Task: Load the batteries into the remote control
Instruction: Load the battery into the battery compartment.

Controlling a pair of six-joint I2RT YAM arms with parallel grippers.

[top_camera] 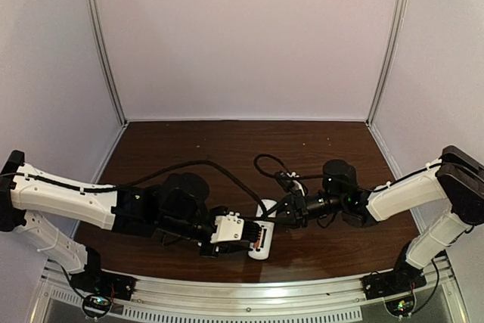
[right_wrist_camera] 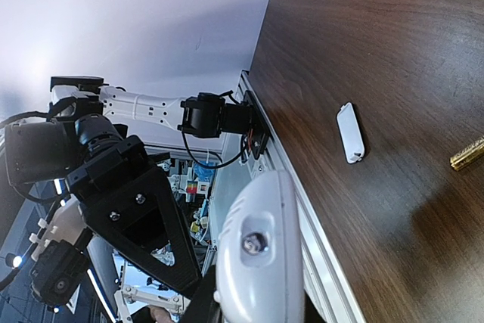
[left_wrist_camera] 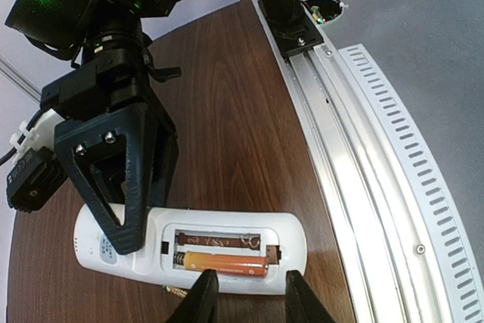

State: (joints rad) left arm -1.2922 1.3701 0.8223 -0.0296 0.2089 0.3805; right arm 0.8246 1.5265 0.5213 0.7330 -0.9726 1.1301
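The white remote control [left_wrist_camera: 227, 221] lies back up with its battery bay open. The orange battery [left_wrist_camera: 224, 264] sits in the near slot; the far slot [left_wrist_camera: 215, 240] is empty. My right gripper [top_camera: 274, 215] is shut on the remote's end; its black fingers [left_wrist_camera: 125, 209] clamp it in the left wrist view, and the remote shows end-on [right_wrist_camera: 261, 255] in the right wrist view. My left gripper [left_wrist_camera: 248, 293] is open and empty, its fingertips over the remote's near edge by the bay. The golden-brass battery [right_wrist_camera: 467, 153] lies on the table; a golden tip [left_wrist_camera: 175, 290] peeks out beside the remote.
The small white cover piece [right_wrist_camera: 352, 132] lies on the brown table, apart from the remote. The metal rail [left_wrist_camera: 355, 149] runs along the table's near edge, close to the remote. A black cable [top_camera: 227, 172] loops across the table's middle.
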